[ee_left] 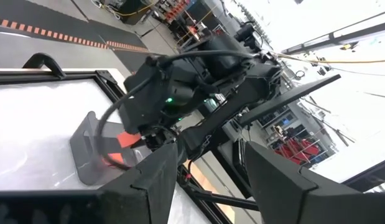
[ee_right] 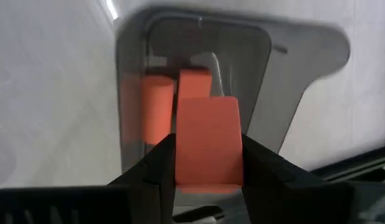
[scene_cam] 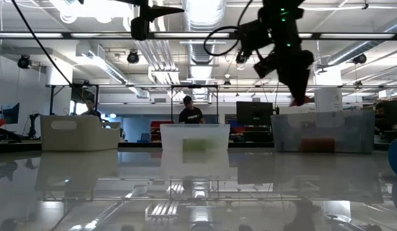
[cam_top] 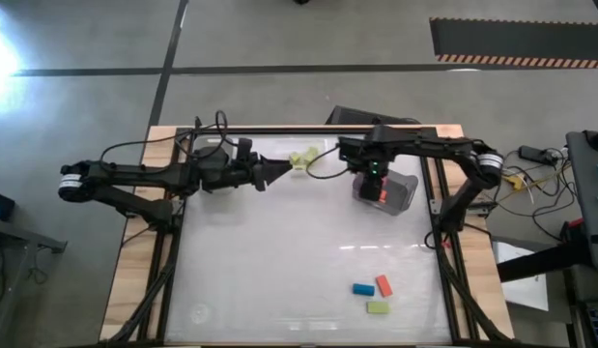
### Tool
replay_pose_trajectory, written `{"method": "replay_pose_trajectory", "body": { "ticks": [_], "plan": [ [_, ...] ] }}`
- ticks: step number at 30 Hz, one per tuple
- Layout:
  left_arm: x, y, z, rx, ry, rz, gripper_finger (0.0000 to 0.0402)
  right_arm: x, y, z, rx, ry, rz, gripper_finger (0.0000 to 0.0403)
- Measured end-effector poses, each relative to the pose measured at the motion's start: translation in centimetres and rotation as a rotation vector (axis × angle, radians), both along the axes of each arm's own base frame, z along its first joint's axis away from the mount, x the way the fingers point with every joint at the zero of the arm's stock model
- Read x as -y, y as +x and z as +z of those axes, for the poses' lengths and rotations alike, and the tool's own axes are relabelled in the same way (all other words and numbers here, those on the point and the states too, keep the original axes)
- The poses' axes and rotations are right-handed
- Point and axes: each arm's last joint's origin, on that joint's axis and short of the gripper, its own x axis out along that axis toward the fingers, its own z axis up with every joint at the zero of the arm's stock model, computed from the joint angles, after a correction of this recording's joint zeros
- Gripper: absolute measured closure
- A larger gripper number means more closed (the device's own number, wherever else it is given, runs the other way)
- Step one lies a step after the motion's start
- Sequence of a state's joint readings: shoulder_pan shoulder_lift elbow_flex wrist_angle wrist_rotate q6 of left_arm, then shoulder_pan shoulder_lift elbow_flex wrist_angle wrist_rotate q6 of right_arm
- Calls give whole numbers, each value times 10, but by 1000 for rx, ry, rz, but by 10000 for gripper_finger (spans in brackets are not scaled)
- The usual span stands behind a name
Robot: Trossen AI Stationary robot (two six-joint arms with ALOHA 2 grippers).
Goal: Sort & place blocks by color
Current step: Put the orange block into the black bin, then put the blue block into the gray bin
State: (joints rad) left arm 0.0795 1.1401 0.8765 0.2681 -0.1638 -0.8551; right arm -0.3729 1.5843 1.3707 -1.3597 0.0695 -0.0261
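While your right gripper [ee_right: 208, 158] clamps a red-orange block [ee_right: 208, 146] above the grey bin [cam_top: 403, 193], your left gripper [ee_left: 208, 168] gapes away from it.

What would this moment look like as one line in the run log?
right gripper: holds red-orange block above clear bin | left gripper: open beside yellow-green blocks | three blocks left

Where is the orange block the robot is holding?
The orange block is pinched in the right pincer, held above the grey bin at the table's far right, where other orange blocks already lie.
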Motion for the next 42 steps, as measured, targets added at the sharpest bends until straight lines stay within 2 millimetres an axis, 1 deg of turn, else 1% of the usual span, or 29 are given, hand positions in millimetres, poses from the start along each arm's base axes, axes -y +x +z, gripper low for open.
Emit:
{"method": "replay_pose_trajectory", "body": {
  "ticks": [3, 6, 11, 14, 18, 21, 22, 24, 26, 28, 31, 35, 38, 42],
  "plan": [
    [0, -1, 1, 4, 0, 1, 230, -1, -19, -4, 49, 12, -38, 282],
    [0, -1, 0, 2, -1, 1, 230, 0, -31, -10, 153, 38, -93, 282],
    [0, -1, 0, 2, 0, 1, 230, 5, -48, -30, 206, 11, -168, 282],
    [0, -1, 1, 2, -1, 2, 230, 9, -54, -44, 203, 9, -187, 282],
    [0, 0, 0, 2, -1, 2, 230, 14, -56, -59, 160, 15, -209, 282],
    [0, 0, 0, 1, -1, 2, 230, 16, -56, -64, 123, -13, -211, 281],
    [0, 0, 0, 1, -1, 2, 230, 16, -56, -65, 118, -14, -211, 275],
    [0, 0, 0, 1, -1, 2, 230, 16, -55, -65, 115, -13, -212, 249],
    [0, 0, 0, 1, -1, 2, 230, 17, -53, -63, 125, -17, -218, 218],
    [0, 0, 0, -1, 2, 2, 230, 18, -52, -59, 138, -24, -228, 195],
    [0, 0, -2, -26, 1, 2, 230, 20, -48, -49, 167, -36, -253, 179],
    [0, 0, -8, -84, -6, 2, 230, 23, -43, -26, 186, -39, -332, 181],
    [0, -1, -13, -129, -11, 2, 230, 21, -37, -5, 223, -17, -412, 190],
    [0, -2, -18, -186, -16, -2, 230, 9, -24, 25, 354, 79, -516, 203]
  ]
}}
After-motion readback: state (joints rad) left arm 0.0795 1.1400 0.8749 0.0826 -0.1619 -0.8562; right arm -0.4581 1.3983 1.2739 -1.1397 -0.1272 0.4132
